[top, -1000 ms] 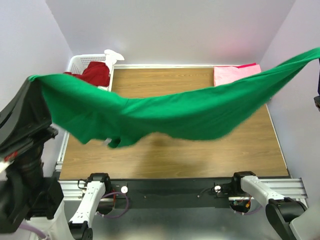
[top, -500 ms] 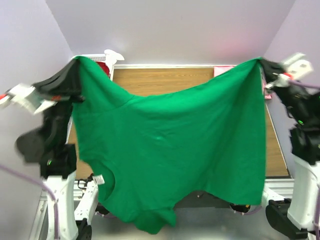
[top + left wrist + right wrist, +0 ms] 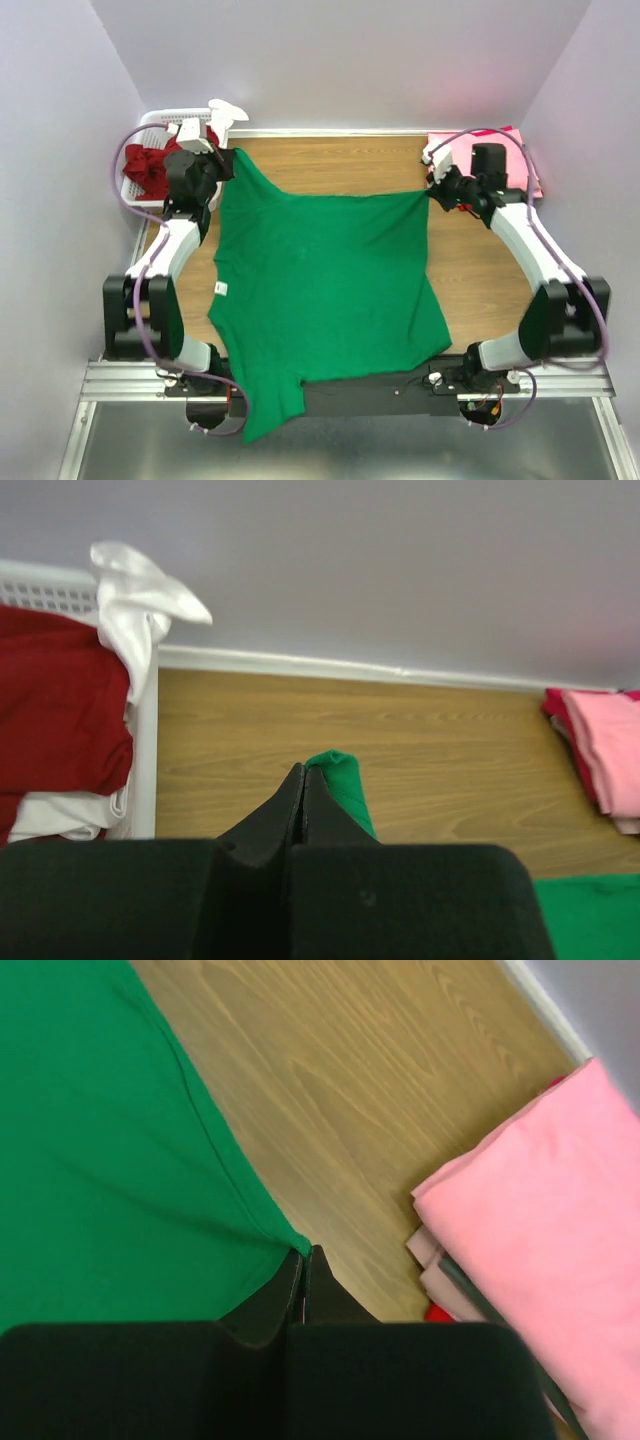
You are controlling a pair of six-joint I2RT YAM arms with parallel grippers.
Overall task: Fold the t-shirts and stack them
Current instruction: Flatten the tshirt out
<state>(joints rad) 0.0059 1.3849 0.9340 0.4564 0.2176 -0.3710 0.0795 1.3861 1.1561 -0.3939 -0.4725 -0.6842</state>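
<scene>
I see a wood-grain table [image 3: 480, 280], a white slotted basket [image 3: 160, 118] at its far left corner, a metal rail [image 3: 120, 372] along the near edge, pale lilac walls [image 3: 350, 60] around.

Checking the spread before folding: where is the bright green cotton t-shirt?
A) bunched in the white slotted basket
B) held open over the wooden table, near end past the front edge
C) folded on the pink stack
B: the bright green cotton t-shirt is held open over the wooden table, one sleeve draping over the near edge.

Green t-shirt [image 3: 320, 285] held open over the table; folded pink t-shirts [image 3: 540, 1190] stacked far right
</scene>
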